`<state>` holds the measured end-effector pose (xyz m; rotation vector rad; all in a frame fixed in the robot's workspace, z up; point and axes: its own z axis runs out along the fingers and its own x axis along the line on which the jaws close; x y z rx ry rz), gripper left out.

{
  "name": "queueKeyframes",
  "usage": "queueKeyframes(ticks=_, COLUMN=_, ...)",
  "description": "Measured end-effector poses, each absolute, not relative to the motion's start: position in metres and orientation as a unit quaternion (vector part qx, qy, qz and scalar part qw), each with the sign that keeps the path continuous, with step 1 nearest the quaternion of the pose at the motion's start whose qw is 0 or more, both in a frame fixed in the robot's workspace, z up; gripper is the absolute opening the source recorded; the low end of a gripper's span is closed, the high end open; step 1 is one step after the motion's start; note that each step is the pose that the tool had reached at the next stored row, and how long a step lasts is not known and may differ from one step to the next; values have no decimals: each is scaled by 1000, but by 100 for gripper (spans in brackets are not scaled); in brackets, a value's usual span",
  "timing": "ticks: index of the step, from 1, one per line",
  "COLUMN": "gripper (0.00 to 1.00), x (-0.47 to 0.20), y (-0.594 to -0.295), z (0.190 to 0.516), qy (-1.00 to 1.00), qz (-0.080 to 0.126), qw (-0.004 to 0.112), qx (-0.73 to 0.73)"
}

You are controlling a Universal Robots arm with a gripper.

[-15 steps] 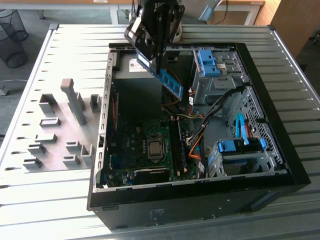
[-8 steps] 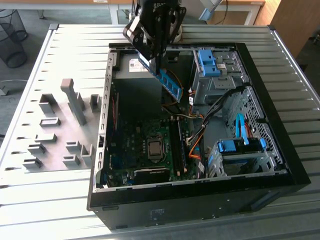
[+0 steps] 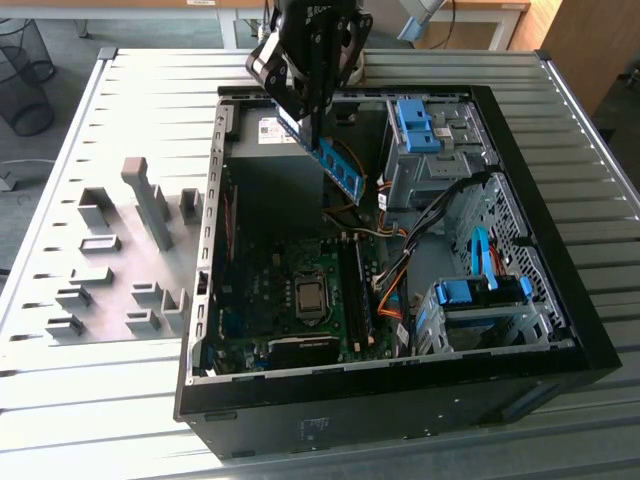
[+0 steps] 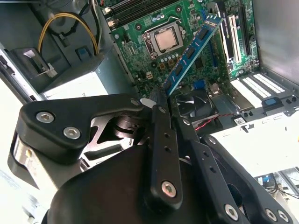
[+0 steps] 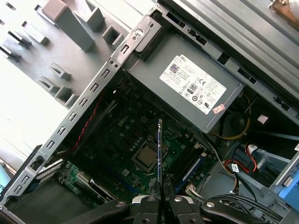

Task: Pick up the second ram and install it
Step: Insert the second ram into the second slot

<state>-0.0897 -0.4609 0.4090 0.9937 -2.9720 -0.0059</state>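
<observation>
Aloft, second ram (image 3: 341,166) between fingers (image 5: 150,201)

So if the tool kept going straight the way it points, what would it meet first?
Probably the green motherboard, near the processor socket. The tool is shut on the second ram, whose free end leads, so that would touch first. Depth is unclear.

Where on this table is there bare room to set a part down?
Bare slats lie between the grey fixture plate and the table's near edge, and beyond the plate. Inside the computer case it is crowded; the gripper holds the RAM stick there.
</observation>
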Motion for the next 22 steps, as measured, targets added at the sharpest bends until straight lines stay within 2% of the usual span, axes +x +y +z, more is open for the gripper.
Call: queueKeyframes(ticks=22, gripper=14, x=-90, y=-461, z=409, qy=-958, qz=-2, qw=4, qx=286)
